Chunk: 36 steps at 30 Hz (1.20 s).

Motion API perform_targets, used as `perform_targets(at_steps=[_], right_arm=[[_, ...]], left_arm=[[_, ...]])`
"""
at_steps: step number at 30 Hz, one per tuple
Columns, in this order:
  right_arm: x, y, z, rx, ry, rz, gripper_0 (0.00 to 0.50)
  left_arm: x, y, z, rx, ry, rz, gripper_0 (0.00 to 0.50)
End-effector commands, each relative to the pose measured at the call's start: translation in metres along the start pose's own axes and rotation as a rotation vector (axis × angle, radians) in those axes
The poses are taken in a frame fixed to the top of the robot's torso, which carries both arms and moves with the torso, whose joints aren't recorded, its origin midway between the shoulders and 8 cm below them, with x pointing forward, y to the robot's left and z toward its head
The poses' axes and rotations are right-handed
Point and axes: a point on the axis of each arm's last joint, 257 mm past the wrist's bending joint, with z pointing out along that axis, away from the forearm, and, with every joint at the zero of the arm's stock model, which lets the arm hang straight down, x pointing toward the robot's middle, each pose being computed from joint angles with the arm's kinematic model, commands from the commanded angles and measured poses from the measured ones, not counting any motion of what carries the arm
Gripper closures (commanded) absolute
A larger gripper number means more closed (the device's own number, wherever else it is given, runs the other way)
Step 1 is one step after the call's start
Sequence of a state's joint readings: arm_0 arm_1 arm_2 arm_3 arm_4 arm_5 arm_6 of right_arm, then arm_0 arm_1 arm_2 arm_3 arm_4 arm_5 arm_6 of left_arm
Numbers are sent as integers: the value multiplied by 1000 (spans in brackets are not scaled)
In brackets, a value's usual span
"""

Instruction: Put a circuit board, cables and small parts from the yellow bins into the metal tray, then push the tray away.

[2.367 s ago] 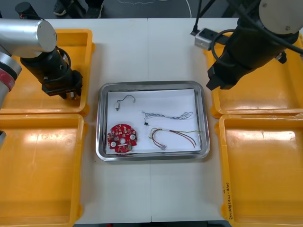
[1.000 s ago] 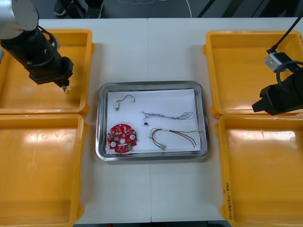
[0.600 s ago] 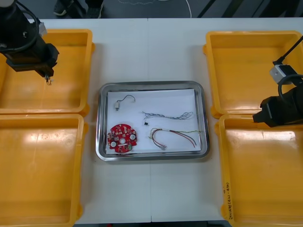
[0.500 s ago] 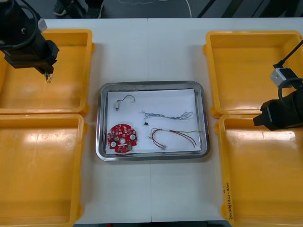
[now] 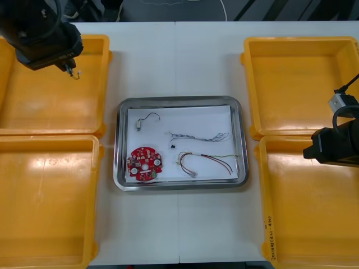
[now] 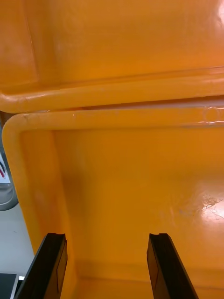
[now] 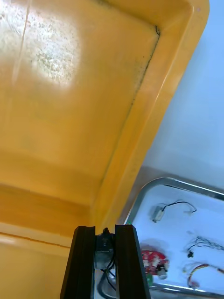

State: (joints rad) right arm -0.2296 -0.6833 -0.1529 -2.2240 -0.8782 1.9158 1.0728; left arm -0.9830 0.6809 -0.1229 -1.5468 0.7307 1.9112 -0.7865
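Overhead, the left gripper [image 5: 70,72] hangs above the far left yellow bin [image 5: 33,106], toward the wall that faces the tray. Its two black fingers pinch a small metal part [image 7: 104,244] that has a thin dark wire attached. The metal tray [image 5: 120,145], white inside, sits mid-table between the bins.

From the left gripper, the tray lies toward the robot's right and closer to the robot's body. It is reached across the bin's rim and a strip of bare table [image 5: 179,61]. By my judgement, the coming carry turns on that diagonal. The tray's long axis runs side to side.

Four things lie apart from one another in the tray:
- a round red circuit board [image 5: 145,163]
- a second small part with a black cable [image 5: 147,119]
- a blue and white cable [image 5: 197,136]
- a red and yellow cable [image 5: 205,159]

The right gripper [image 6: 107,243] waits at the table's right edge, above the near right yellow bin [image 5: 314,213] and just beside its far rim. Its fingers are spread with nothing between them.

The front view gives the whole layout, but the pinched part is only a speck there. The left wrist view shows the part clamped between the fingers, and beyond the bin wall it shows the tray's near corner. The right wrist view shows the gap between the right fingers
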Motion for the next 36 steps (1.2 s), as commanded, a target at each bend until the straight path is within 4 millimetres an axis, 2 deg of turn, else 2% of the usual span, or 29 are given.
perform_targets(at_steps=[1, 6, 15, 21, 31, 36], right_arm=[[3, -15, -6, 48, -17, 43, 0], [10, -23, 0, 78, -6, 51, 0], [17, -28, 3, 90, 9, 61, 0], [25, -31, 7, 99, 26, 60, 0], [26, -32, 10, 113, 29, 47, 0], [27, -32, 10, 113, 30, 44, 0]], left_arm=[[4, -40, -14, 33, -51, 100, 500], [21, -66, -3, 54, -33, 103, 500], [53, -98, 17, 45, 3, 159, 500], [82, -116, 40, 25, 63, 210, 500], [108, -162, 71, 89, 67, 272, 500], [114, -167, 90, 81, 64, 302, 500]])
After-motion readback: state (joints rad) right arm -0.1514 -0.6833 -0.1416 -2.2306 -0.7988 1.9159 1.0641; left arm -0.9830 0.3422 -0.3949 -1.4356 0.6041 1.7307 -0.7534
